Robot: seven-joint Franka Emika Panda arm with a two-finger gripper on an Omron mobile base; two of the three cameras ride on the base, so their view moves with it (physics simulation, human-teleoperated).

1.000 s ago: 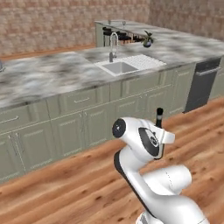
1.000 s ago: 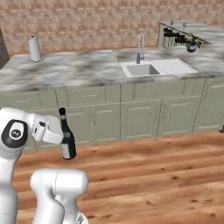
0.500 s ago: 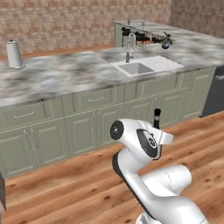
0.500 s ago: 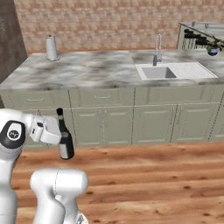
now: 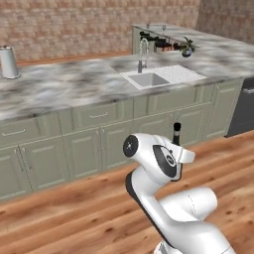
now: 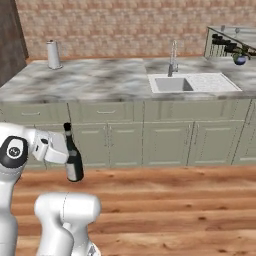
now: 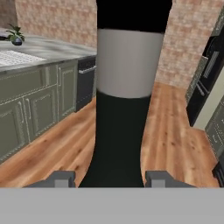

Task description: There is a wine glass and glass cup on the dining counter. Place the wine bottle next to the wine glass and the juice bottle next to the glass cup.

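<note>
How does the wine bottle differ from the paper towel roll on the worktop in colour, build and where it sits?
The wine bottle is dark with a black neck and a pale grey label; the paper towel roll is white. The bottle narrows to a slim neck; the roll is a plain cylinder. The bottle is held in the gripper above the wood floor; the roll stands on the marble worktop. Both are upright.

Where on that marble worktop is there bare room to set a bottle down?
The widest free patch of the marble worktop runs between the paper towel roll and the sink. The grooved drainer right of the basin is also bare. The faucet and, at the far right, the plant take up only a little room.
</note>
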